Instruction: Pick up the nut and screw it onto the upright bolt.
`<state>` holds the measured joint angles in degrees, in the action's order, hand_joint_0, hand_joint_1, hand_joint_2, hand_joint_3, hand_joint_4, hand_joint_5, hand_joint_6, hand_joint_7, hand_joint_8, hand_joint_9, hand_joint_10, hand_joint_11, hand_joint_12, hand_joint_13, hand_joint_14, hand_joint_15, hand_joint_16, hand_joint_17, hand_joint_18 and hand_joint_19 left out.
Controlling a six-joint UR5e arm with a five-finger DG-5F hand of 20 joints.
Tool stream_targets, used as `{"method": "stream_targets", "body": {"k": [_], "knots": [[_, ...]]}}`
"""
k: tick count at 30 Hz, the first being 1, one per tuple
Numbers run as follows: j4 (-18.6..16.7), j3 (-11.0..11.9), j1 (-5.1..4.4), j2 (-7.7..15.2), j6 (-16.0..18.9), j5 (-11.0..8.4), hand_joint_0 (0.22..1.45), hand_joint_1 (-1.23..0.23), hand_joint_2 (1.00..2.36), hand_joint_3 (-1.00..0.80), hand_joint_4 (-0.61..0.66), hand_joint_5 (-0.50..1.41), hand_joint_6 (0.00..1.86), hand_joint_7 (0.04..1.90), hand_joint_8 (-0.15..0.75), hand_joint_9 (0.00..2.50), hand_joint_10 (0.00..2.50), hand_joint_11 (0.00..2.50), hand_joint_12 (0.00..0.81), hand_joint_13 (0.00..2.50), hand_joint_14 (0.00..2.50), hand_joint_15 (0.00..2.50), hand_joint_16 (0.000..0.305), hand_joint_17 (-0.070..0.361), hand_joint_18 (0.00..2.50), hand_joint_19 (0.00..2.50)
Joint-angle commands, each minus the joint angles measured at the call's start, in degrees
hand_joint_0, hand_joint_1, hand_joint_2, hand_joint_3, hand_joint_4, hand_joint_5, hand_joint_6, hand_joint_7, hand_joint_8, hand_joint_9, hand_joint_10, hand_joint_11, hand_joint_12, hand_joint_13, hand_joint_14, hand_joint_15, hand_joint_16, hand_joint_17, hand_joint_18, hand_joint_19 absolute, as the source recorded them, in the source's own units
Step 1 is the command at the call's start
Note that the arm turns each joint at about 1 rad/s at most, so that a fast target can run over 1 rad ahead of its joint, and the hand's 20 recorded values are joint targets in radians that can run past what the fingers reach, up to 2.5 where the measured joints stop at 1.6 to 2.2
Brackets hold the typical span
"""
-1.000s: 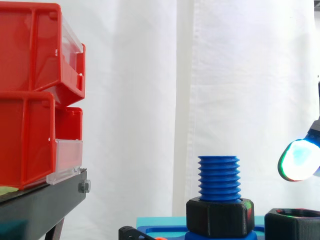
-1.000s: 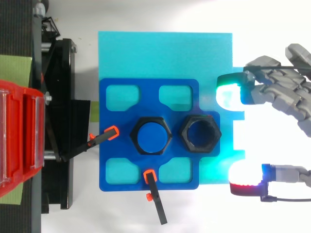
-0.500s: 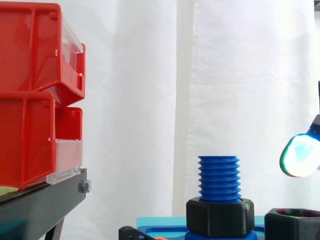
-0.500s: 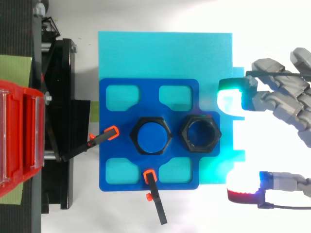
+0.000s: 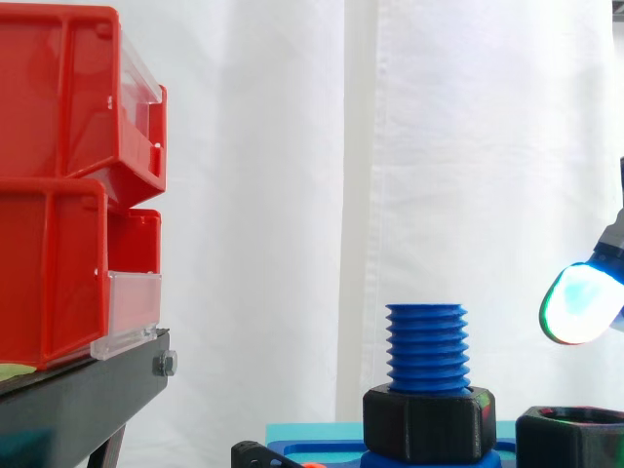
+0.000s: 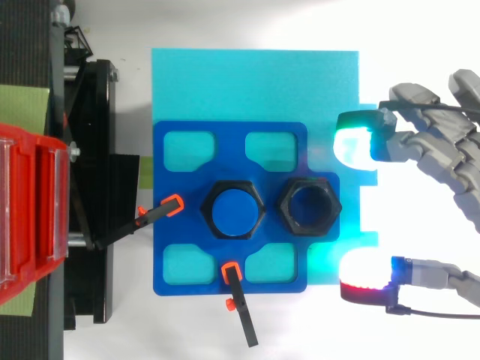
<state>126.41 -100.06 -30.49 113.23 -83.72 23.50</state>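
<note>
A blue threaded bolt [image 5: 426, 349] stands upright on the blue fixture plate [image 6: 180, 180], with a black nut [image 5: 430, 423] round its base. From above, the bolt [image 6: 235, 211] sits in that black collar. A loose black nut [image 6: 310, 208] lies just right of it on the plate; its top edge also appears low in the side view as the loose nut [image 5: 570, 441]. My hand [image 6: 435, 150] hovers right of the loose nut, open, fingers spread apart and holding nothing. One glowing fingertip [image 5: 580, 304] hangs above the nut.
Red bins [image 5: 68, 185] sit stacked on a black stand [image 5: 78, 395] at the left. Two black clamps with orange tips [image 6: 236, 300] hold the fixture plate on a cyan sheet [image 6: 255, 82]. A white curtain hangs behind.
The hand's spread fingers have shifted slightly; the lower red-glowing fingertip moved a little left toward the plate. Nut and bolt have not moved.
</note>
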Motion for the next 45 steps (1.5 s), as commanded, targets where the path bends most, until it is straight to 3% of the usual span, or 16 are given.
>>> {"method": "stream_targets", "body": {"k": [1,9,13,27,38,45], "knots": [[-0.5,0.7,0.08,0.9,-0.1,-0.65,0.35,-0.81,1.00,-0.50,0.32,-0.25,0.50,0.80,0.362,0.26,0.00,0.00,0.482,0.27,0.00,0.00,0.071,0.160,0.26,0.00],[-2.0,1.8,-0.01,2.3,-0.4,-1.00,0.36,-0.81,1.00,-0.50,0.32,-0.25,0.50,0.80,0.360,0.26,0.00,0.00,0.477,0.28,0.00,0.00,0.070,0.158,0.26,0.00],[-2.4,2.2,0.08,4.6,0.4,-0.91,0.37,-0.80,1.00,-0.50,0.32,-0.25,0.50,0.80,0.360,0.26,0.00,0.00,0.474,0.28,0.00,0.00,0.070,0.157,0.26,0.00],[-1.3,2.4,0.08,5.2,2.4,-0.74,0.37,-0.77,1.00,-0.50,0.32,-0.25,0.50,0.80,0.361,0.27,0.00,0.00,0.475,0.30,0.00,0.00,0.069,0.156,0.28,0.00],[-3.3,2.6,0.34,5.3,0.9,0.06,0.39,-0.77,1.00,-0.50,0.32,-0.24,0.50,0.80,0.359,0.31,0.00,0.00,0.466,0.34,0.00,0.00,0.066,0.149,0.33,0.00],[-3.9,3.6,0.78,7.3,1.9,0.85,0.45,-0.78,1.00,-0.50,0.30,-0.24,0.50,0.81,0.337,0.33,0.00,0.00,0.434,0.35,0.00,0.00,0.059,0.134,0.34,0.00]]}}
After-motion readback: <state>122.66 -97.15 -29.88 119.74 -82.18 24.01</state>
